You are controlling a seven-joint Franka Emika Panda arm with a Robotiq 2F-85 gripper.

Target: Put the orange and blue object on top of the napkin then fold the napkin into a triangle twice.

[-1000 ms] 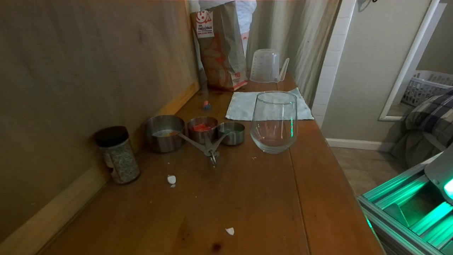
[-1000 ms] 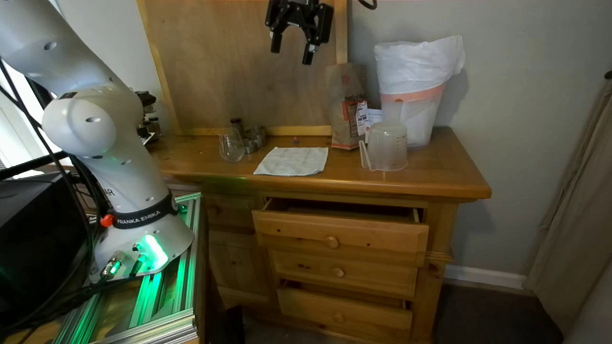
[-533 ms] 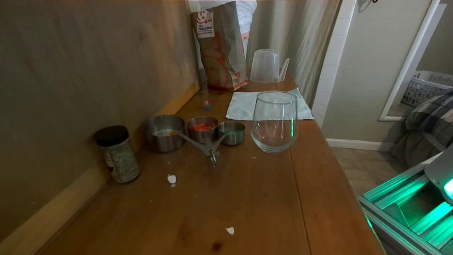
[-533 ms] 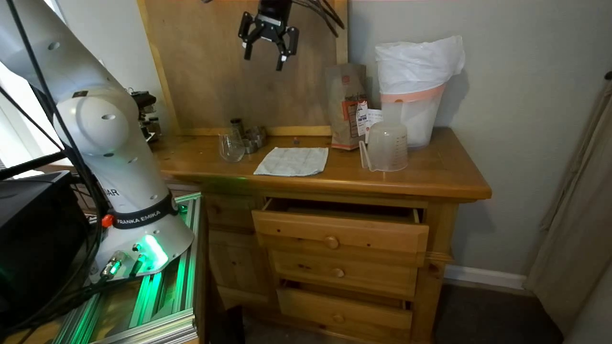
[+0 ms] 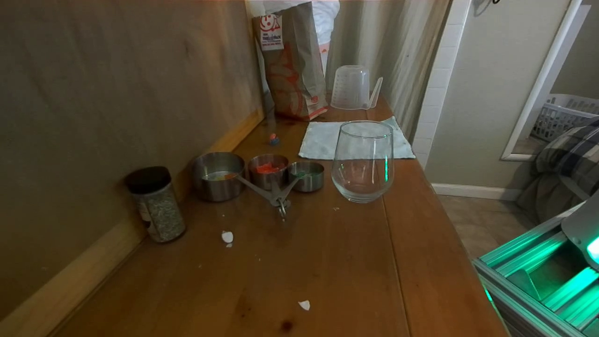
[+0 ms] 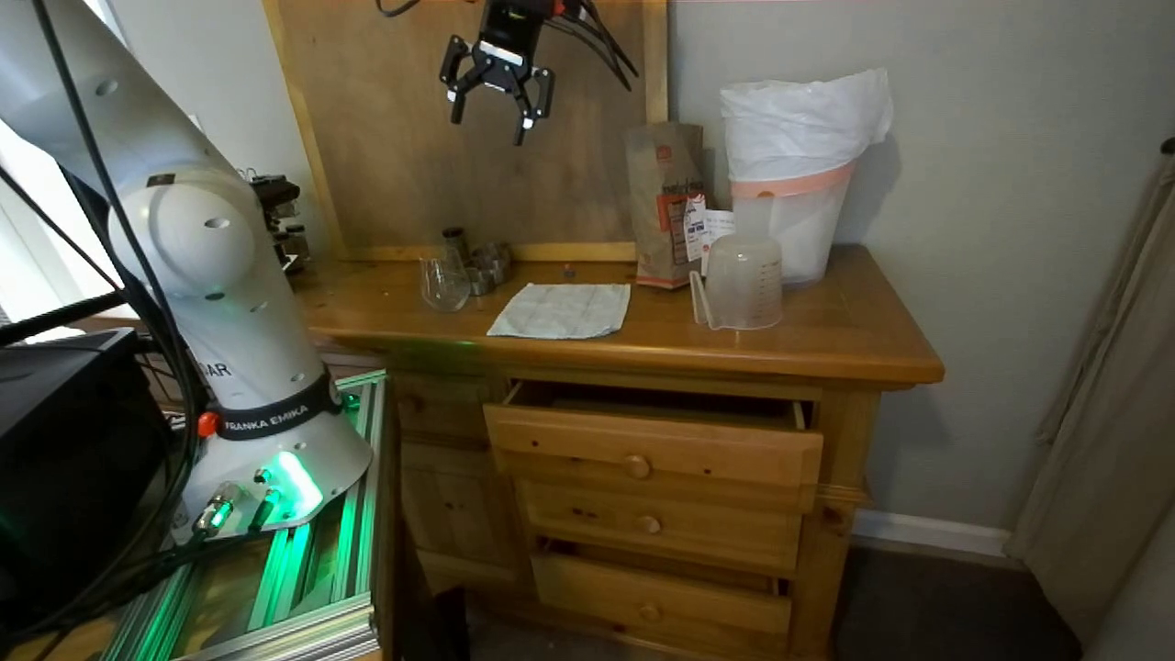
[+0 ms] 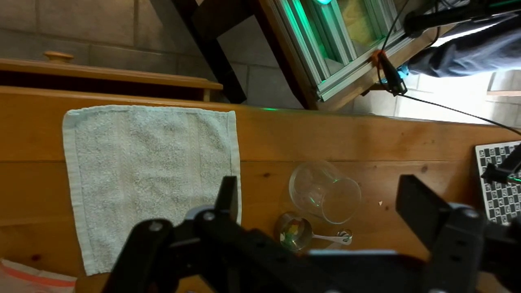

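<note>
The small orange and blue object (image 5: 273, 139) lies on the tabletop near the wooden back panel, beyond the measuring cups; it shows as a tiny spot in an exterior view (image 6: 569, 272). The pale napkin (image 6: 562, 310) lies flat and unfolded near the table's front edge, with nothing on it. It shows behind the glass in an exterior view (image 5: 320, 140) and at left in the wrist view (image 7: 154, 158). My gripper (image 6: 488, 127) is open and empty, high above the table. Its fingers (image 7: 317, 179) are wide apart in the wrist view. The orange and blue object is not clearly seen there.
A clear glass (image 5: 362, 164) stands beside the napkin. Metal measuring cups (image 5: 267, 169) and a spice jar (image 5: 157, 206) are near the panel. A paper bag (image 6: 665, 207), a plastic jug (image 6: 745, 280) and a lined bin (image 6: 794, 184) stand beyond the napkin. The top drawer (image 6: 652, 450) is open.
My gripper has moved left and slightly down in an exterior view, and more of the wrist shows. The fingers stay open. The napkin and the orange and blue object have not moved.
</note>
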